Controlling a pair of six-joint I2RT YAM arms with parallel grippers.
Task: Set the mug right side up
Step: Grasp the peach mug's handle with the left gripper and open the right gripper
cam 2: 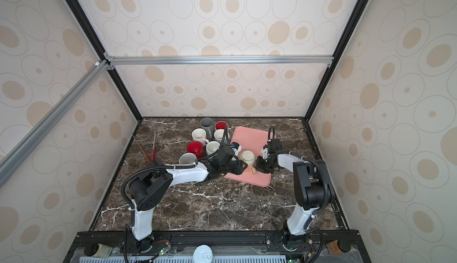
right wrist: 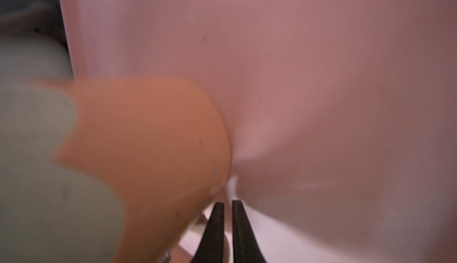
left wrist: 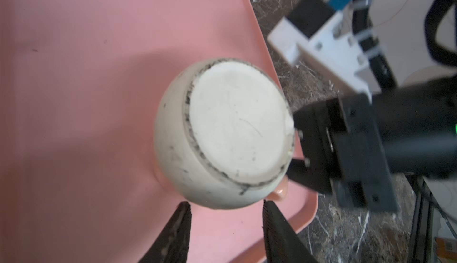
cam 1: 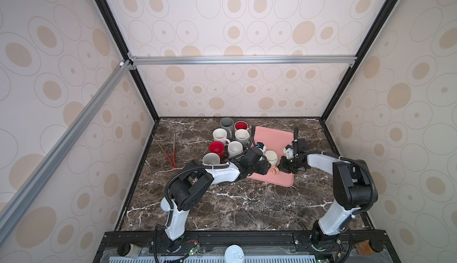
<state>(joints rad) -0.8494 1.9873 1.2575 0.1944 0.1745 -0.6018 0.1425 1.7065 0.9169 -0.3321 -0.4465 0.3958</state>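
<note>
A cream mug [cam 1: 271, 157] [cam 2: 248, 157] with a peach handle [cam 1: 274, 171] sits on the pink tray [cam 1: 272, 135], its base turned up and its mouth hidden. In the left wrist view the scuffed base [left wrist: 235, 120] faces the camera. My left gripper [left wrist: 226, 203] [cam 1: 266, 166] is open, with one fingertip on each side of the mug's near edge and neither pressing on it. My right gripper [right wrist: 228, 202] [cam 1: 282, 169] is shut with nothing between its fingers. It lies low on the tray, right beside the handle [right wrist: 148, 138].
Several upright mugs, grey [cam 1: 226, 123], red [cam 1: 217, 148] and white [cam 1: 219, 134], stand close behind the left arm, left of the tray. Red-handled tongs [cam 1: 173, 150] lie further left on the marble table [cam 1: 247, 207]. The tray's front edge [cam 1: 277, 183] is just in front of both grippers.
</note>
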